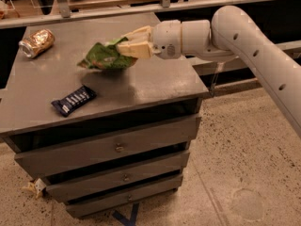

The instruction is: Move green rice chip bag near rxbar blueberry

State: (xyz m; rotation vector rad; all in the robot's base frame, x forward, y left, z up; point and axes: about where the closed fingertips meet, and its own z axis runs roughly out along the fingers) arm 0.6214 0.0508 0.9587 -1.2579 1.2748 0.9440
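Observation:
My gripper (126, 42) reaches in from the right over the grey cabinet top and is opening to let go of the green rice chip bag (104, 58). The crinkly bag is coming away from the cream fingers (134, 48), a little above the surface near the middle. The rxbar blueberry (73, 100), a small flat bar in a dark navy wrapper with white lettering, lies flat near the front left of the top, in front of and to the left of the bag.
A crushed gold-brown can (36, 42) lies at the back left of the grey drawer cabinet (155, 86). Shelving and rails run along the back. My white arm (249, 36) crosses the right side. Speckled floor lies to the right.

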